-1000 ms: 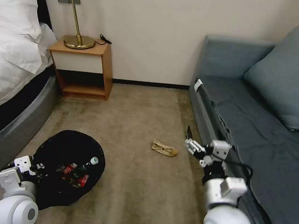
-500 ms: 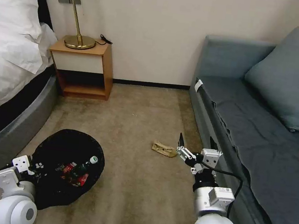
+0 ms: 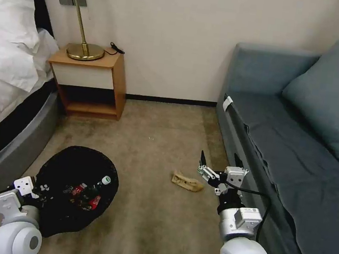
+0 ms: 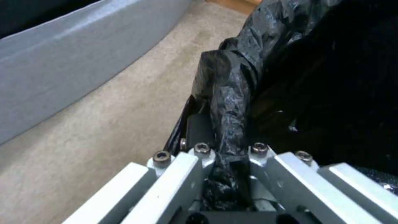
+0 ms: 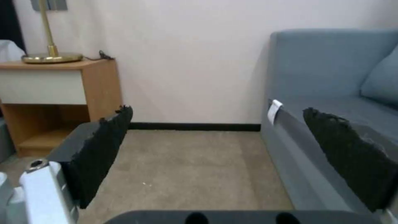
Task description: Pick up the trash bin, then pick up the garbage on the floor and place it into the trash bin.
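Above the carpet beside the sofa (image 3: 297, 159), your right gripper (image 3: 219, 165) hangs with its pads (image 5: 99, 149) spread wide and nothing between them, well above the level of the crumpled tan wrapper (image 3: 187, 182). Your left gripper (image 3: 42, 189) pinches the bagged rim of the trash bin (image 3: 73, 185), which holds a bottle (image 3: 97, 186) and red wrappers (image 3: 81, 190).
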